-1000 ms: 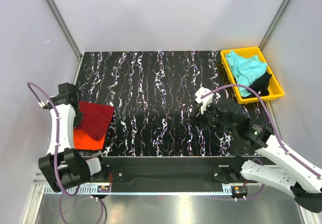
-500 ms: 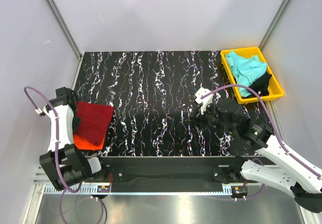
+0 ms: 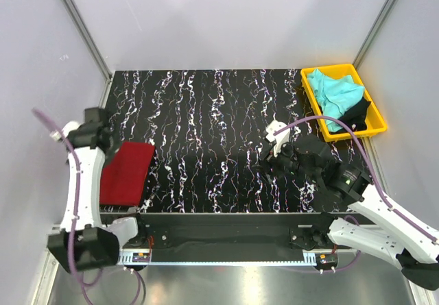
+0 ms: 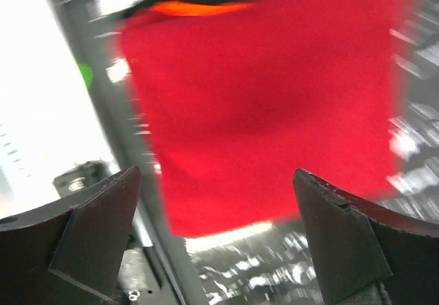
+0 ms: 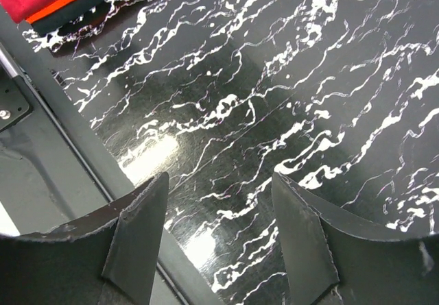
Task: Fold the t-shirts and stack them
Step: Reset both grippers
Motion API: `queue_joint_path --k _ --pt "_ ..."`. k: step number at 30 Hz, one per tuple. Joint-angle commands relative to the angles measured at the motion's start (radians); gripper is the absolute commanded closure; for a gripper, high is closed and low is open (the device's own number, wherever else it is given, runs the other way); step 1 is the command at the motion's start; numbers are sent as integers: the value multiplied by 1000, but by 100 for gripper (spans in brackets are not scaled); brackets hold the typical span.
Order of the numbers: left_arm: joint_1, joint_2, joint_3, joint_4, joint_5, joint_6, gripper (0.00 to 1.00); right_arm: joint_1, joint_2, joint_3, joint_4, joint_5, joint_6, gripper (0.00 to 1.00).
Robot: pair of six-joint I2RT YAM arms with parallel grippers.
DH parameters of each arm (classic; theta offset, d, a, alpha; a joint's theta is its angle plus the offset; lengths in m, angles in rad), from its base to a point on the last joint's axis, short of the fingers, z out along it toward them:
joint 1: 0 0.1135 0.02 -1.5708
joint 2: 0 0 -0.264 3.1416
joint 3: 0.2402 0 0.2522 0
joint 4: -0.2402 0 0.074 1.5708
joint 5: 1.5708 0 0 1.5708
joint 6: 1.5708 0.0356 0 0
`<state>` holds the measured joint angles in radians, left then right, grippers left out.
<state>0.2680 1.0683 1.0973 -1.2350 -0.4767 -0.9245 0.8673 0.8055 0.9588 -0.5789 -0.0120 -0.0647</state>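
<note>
1. Where the table's point(image 3: 206, 106) near left corner lies, the dark red t-shirt point(image 3: 128, 173) sits folded into a soft, matte rectangle.
2. The orange t-shirt point(image 4: 199, 7) beneath it shows only as a thin bright strip along one edge.
3. The turquoise t-shirt point(image 3: 333, 92) lies crumpled in the yellow plastic tray point(image 3: 379, 123) at the far right; the black t-shirt point(image 3: 358, 112) is bunched beside it, its shape unclear.
4. The left gripper point(image 4: 214, 202) hovers over the red fold, fingers spread wide and empty; its view is blurred.
5. The right gripper point(image 5: 219, 181) hangs over glossy black, white-veined tabletop, fingers partly apart, gripping nothing.
</note>
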Motion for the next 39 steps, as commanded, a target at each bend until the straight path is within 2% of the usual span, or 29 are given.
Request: queue_joint_path --k 1,2,3,4,6,9,12,14,15,16,17,18,19,20,21,22,24,25,26,28,29,31,34,35,38,39 --pt "-224 96 125 48 35 -63 1 -4 -17 -18 4 7 57 31" --pt "-263 117 139 89 47 -66 1 -4 -22 -25 8 42 60 31" --pt "-380 134 148 129 65 -63 1 -5 -26 -31 11 53 92 30" --pt "-429 162 147 179 125 -47 1 -4 -31 -47 17 67 133 30" --pt "-566 182 113 357 191 -30 1 -4 -49 -77 36 112 178 28" --pt "-709 225 76 554 256 15 1 -5 -86 -133 74 200 293 24" --pt "-785 254 18 744 352 71 1 -4 -149 -211 97 315 451 16" --pt "-805 243 -32 872 458 119 1 -4 -211 -262 112 372 586 13" --pt "-811 213 -97 917 476 127 1 -4 -236 -319 119 383 632 13" --pt "-811 184 -138 968 566 137 1 -4 -265 -351 120 395 737 12" --pt "-809 155 -183 1079 596 136 1 -4 -325 -385 123 421 793 11" --pt "-809 78 -280 1139 622 131 1 -4 -362 -457 123 431 857 9" --pt "-811 37 -336 1207 680 109 1 -4 -400 -497 122 444 985 4" --pt "-809 -3 -394 1362 714 90 1 -4 -493 -535 123 469 1043 0" --pt "-811 -87 -510 1443 743 48 1 -4 -546 -607 122 477 1093 0" --pt "-811 -120 -563 1512 775 18 1 -4 -604 -639 120 484 1171 0" --pt "-809 -183 -705 1698 805 -84 1 -4 -785 -717 113 481 1220 0" --pt "-809 -233 -743 1753 813 -111 1 -2 -796 -715 110 484 1273 0" --pt "-811 -252 -776 1858 819 -138 1 -4 -710 -709 113 469 1284 0" --pt "-811 -290 -878 1978 831 -215 1 -4 -640 -701 120 458 1327 0" --pt "-809 -297 -911 2094 834 -241 1 -4 -593 -701 138 428 1329 0" --pt "-806 -314 -987 2178 848 -313 1 -2 -575 -709 155 405 1359 0" --pt "-803 -317 -1094 2408 836 -430 1 -4 -615 -788 258 371 1355 0" --pt "-803 -312 -1143 2516 822 -468 1 -2 -671 -810 269 369 1373 0" --pt "-802 -315 -1289 2707 736 -606 1 -4 -788 -887 292 336 1411 0" --pt "-797 -327 -1288 2697 751 -637 1 -2 -758 -876 313 328 1398 0"
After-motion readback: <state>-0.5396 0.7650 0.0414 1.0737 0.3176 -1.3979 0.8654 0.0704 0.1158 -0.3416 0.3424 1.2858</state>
